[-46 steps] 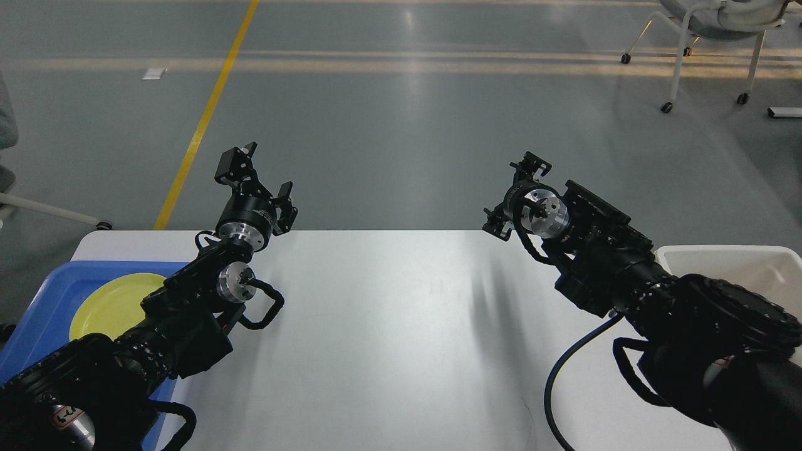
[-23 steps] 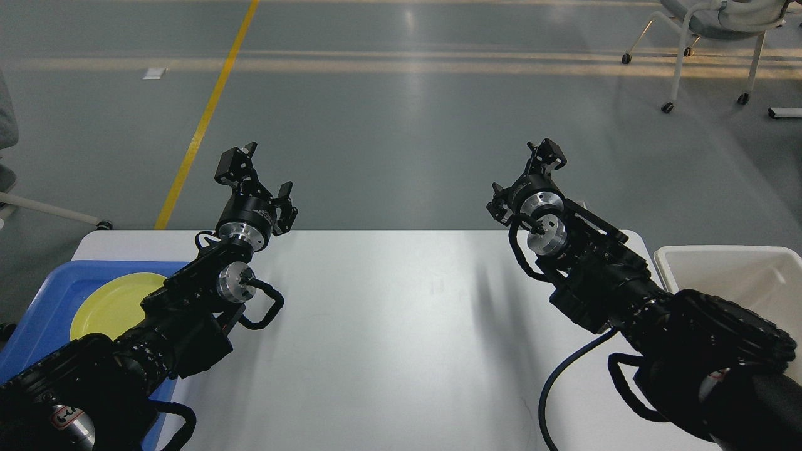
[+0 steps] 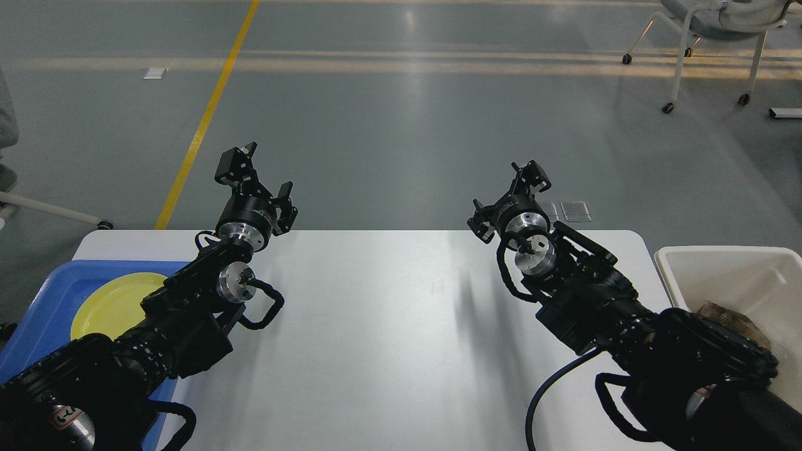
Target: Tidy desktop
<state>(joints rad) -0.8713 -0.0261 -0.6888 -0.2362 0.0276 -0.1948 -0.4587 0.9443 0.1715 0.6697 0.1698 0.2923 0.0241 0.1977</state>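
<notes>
Since half a second ago, only the right gripper (image 3: 509, 200) has shifted, swinging leftward and lower; the left gripper (image 3: 258, 177) has held still. Beneath both arms lies the desktop (image 3: 388, 338), white and bare between them. Left gripper's fingers are spread, holding nothing. Right gripper's fingers also look parted and empty, past the table's far edge.

Right tool (image 3: 509, 200) has swung left, uncovering bin (image 3: 720, 263) contents

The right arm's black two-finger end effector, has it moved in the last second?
Yes. The right end effector swung up, then came back down and leftward, away from the cream-white rectangular plastic bin.
</notes>
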